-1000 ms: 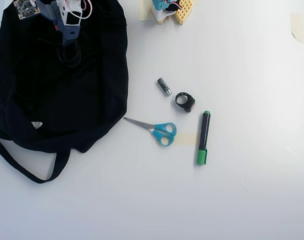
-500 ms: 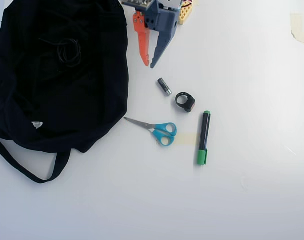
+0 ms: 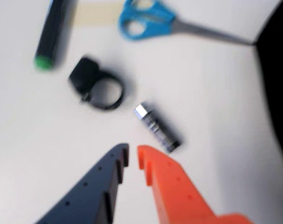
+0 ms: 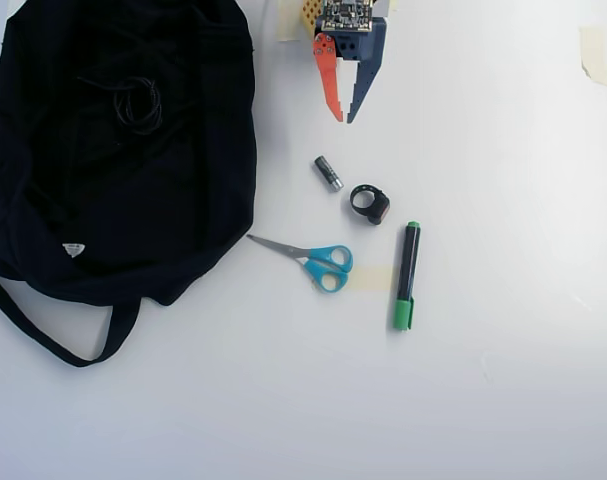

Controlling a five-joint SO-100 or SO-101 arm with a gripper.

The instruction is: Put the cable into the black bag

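Observation:
The black bag (image 4: 183, 200) lies flat at the left of the overhead view. Its edge shows at the right of the wrist view (image 3: 277, 70). A coiled black cable (image 4: 138, 102) rests on the bag's upper part, dark on dark; I cannot tell whether it is inside or on top. My gripper (image 4: 345, 119), with one orange and one dark blue finger, is at the top centre, right of the bag and well apart from the cable. In the wrist view my gripper (image 3: 133, 155) has its tips almost together and holds nothing.
On the white table near the gripper lie a small battery (image 4: 328, 173) (image 3: 157, 127), a black ring-shaped clip (image 4: 370, 204) (image 3: 95, 84), blue-handled scissors (image 4: 318, 262) (image 3: 150, 21) and a green-capped marker (image 4: 406, 275) (image 3: 51, 32). A piece of tape (image 4: 591, 50) is stuck at the far right.

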